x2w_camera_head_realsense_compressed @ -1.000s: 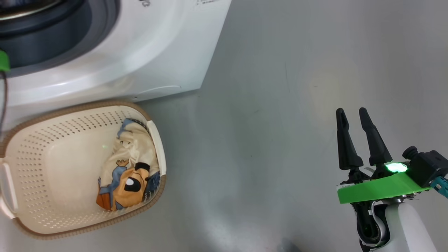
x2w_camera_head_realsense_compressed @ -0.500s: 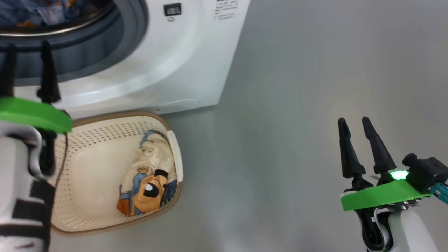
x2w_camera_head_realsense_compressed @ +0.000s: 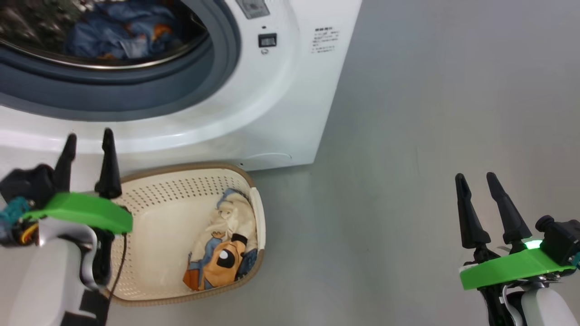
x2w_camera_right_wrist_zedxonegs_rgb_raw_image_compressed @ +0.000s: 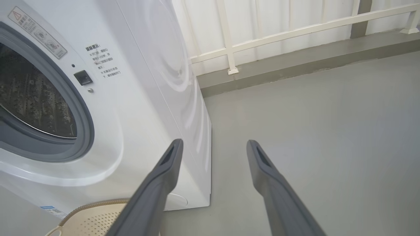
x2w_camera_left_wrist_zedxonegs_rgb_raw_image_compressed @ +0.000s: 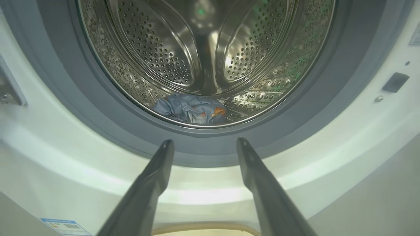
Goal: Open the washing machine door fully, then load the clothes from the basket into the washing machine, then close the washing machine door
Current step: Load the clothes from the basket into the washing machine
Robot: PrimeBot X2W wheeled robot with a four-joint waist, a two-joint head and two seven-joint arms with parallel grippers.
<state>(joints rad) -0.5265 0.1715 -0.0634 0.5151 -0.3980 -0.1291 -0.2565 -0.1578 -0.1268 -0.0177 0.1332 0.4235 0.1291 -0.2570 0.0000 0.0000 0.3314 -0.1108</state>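
Note:
The white washing machine stands with its mouth uncovered; the washing machine door is out of view. A light blue garment with orange prints lies in the steel drum, seen in the left wrist view too. The cream basket sits on the floor before the machine, holding a cream and orange garment with an eye print at its right end. My left gripper is open and empty above the basket's left part, fingers pointing at the drum. My right gripper hangs open and empty over bare floor, far right.
Grey floor spreads to the right of the machine. A white railing on a low kerb runs behind the machine in the right wrist view. The basket's rim lies close under the machine's front.
The head camera has tilted up and swung, bringing the drum and its blue garment into view. My left gripper has drawn back from the drum mouth, now over the basket. The right gripper stays open.

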